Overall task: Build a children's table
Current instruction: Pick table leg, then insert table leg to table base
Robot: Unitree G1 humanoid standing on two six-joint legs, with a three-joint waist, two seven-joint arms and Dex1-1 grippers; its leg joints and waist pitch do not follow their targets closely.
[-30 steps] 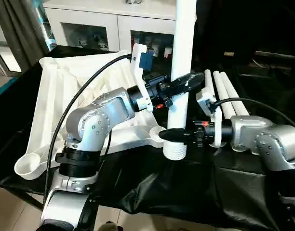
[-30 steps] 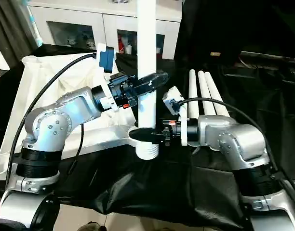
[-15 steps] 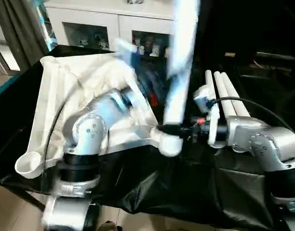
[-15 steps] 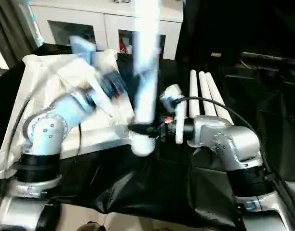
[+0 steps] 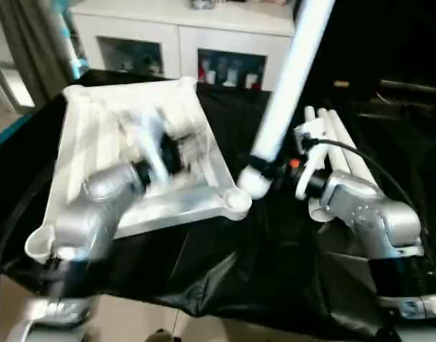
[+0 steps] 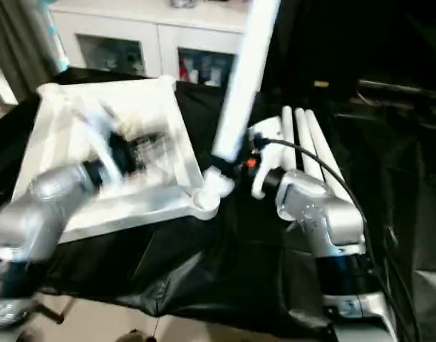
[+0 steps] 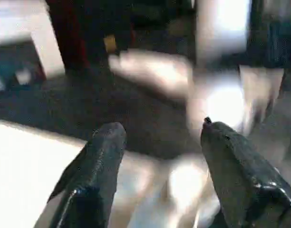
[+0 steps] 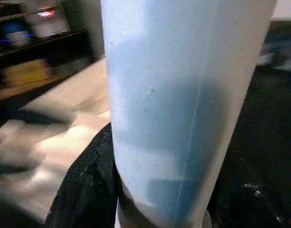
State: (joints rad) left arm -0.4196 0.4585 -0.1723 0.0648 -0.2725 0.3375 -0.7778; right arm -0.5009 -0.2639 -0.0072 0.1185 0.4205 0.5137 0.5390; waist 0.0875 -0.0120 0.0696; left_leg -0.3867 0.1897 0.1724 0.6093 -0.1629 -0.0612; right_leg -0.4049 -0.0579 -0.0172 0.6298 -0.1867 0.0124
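Observation:
The children's table top [image 5: 86,135] lies upside down on the black cloth at the left, one round corner socket [image 5: 236,202] pointing toward me. My right gripper [image 5: 263,171] is shut on the thick lower end of a long white leg [image 5: 288,82], which leans up and to the right, its foot just right of that socket. In the right wrist view the leg [image 8: 183,95] stands between dark fingers [image 8: 88,180]. My left gripper [image 5: 174,151] hovers blurred over the table top, open, and nothing sits between its fingers [image 7: 100,156].
Three more white legs [image 5: 339,142] lie side by side on the cloth behind my right arm. A white cabinet [image 5: 182,39] with glass fronts stands behind the work table. The black cloth [image 5: 239,263] hangs over the table's near edge.
My left gripper has let go of the leg and swung back left over the table top. The leg has tipped from upright to leaning right, its foot closer to the corner socket.

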